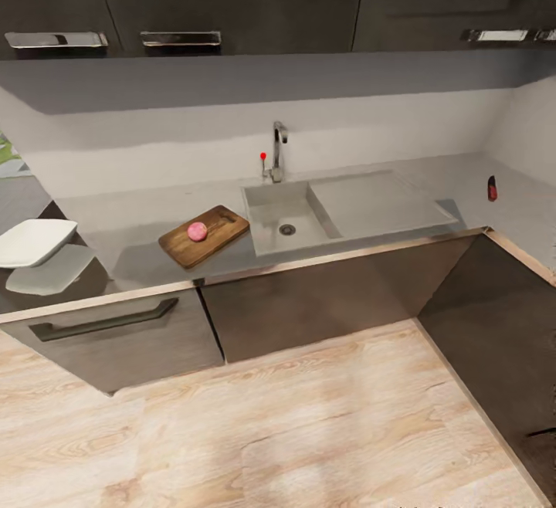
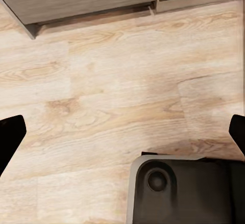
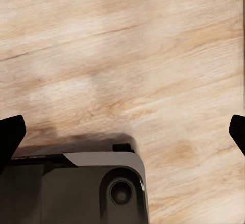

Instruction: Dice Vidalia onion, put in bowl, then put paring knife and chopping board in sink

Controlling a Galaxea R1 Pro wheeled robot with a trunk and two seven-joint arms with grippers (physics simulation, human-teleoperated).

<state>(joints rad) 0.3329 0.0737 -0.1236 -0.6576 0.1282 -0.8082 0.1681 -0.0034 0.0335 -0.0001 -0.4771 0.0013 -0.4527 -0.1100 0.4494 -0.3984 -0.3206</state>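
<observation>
In the head view the pink Vidalia onion rests on the brown chopping board, which lies on the grey countertop just left of the sink. The basin holds nothing but its dark drain. A small dark object with a red part, apparently the paring knife, lies far right on the countertop near the wall. The white bowl sits at the far left. My left gripper and right gripper are both open, their dark fingertips far apart, hanging over the wooden floor away from the counter.
The chrome tap with a red knob stands behind the basin, and a flat drainboard lies to its right. Dark cabinets run under the L-shaped counter. Light wooden floor lies open before them. The robot's base shows below the grippers.
</observation>
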